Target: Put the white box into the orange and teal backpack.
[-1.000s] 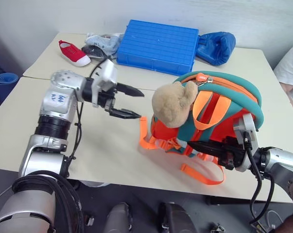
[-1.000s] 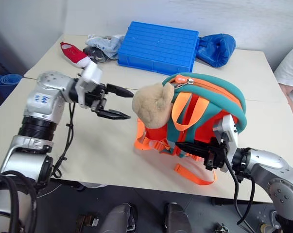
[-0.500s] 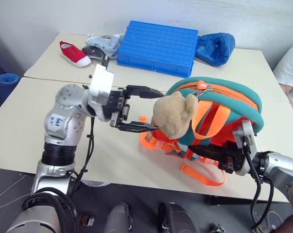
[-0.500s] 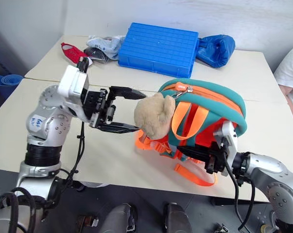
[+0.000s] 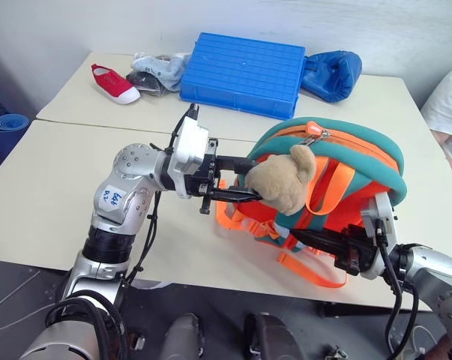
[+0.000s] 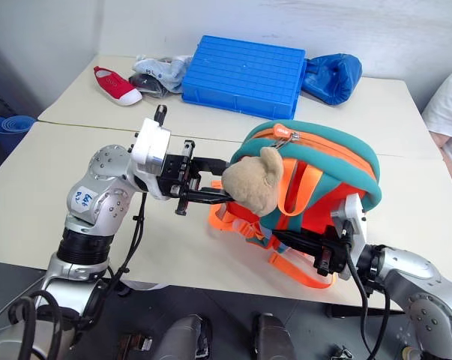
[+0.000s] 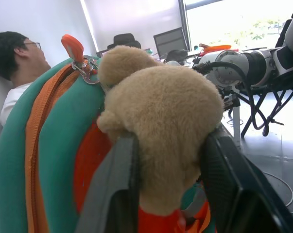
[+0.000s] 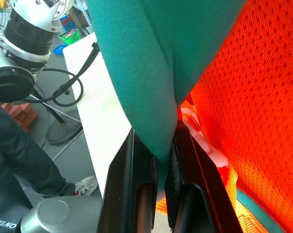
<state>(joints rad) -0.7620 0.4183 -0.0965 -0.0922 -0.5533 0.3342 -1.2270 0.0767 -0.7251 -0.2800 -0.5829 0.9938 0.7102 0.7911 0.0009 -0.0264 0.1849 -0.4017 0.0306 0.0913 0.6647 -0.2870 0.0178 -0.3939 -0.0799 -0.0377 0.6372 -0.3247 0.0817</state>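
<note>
The orange and teal backpack [image 5: 338,161] stands upright on the table's near right part, zipper closed along its top. A tan plush bear [image 5: 282,184] hangs on its left side. My left gripper [image 5: 246,178] points right and is shut on the bear, one finger on each side of it, as the left wrist view shows with the bear [image 7: 161,111] pressed between the fingers [image 7: 119,189]. My right gripper [image 5: 300,235] is low at the backpack's front and is shut on its teal trim [image 8: 151,97]. The white box is out of view.
A ribbed blue crate [image 5: 244,71] lies at the table's back, a dark blue bag [image 5: 332,73] to its right, a red shoe [image 5: 115,82] and a heap of pale cloth [image 5: 157,69] to its left. Orange straps [image 5: 315,271] trail toward the table's front edge. A person [image 7: 15,53] sits beyond the backpack.
My left gripper has swung right from open table space to the plush bear and closed on it. The bear has shifted right against the backpack. The right gripper has stayed put.
</note>
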